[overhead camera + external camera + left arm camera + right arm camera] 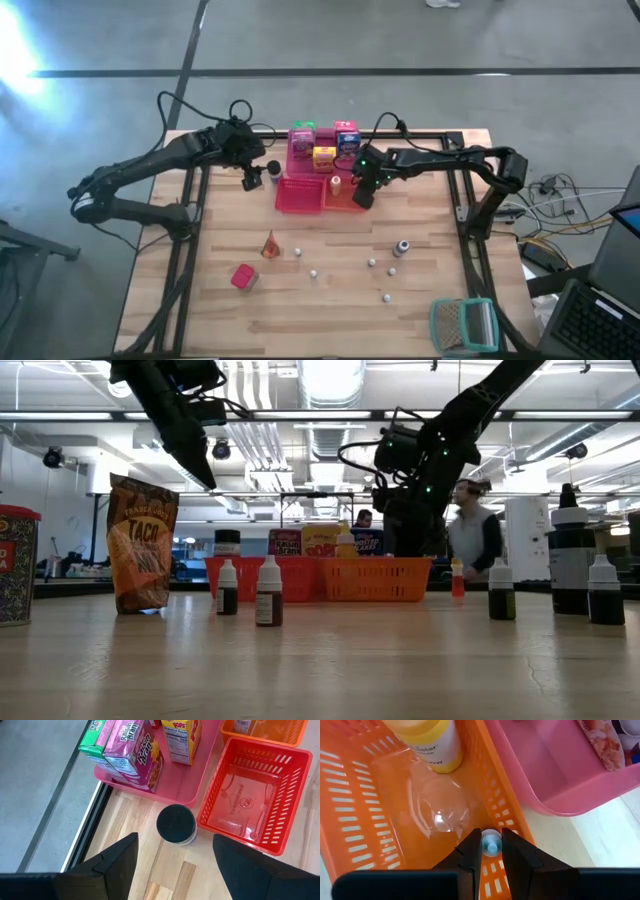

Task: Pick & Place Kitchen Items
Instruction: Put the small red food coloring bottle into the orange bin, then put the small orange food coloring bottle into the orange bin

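Small bottle (491, 845) | clamped in right pincer (491, 851) over orange basket (360, 820) | left pincer (172, 857) spread

Upright cartons (322, 143) on pink tray; small bottles (401, 247) scattered.

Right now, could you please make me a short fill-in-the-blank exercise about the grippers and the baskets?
1. The right gripper is shut on a small ____-capped bottle.
2. That bottle hangs over the ____ basket, where a yellow bottle already stands.
3. The open left gripper hovers above a jar with a ____ lid.
4. The red basket beside that jar is ____.

Missing words: white; orange; black; empty
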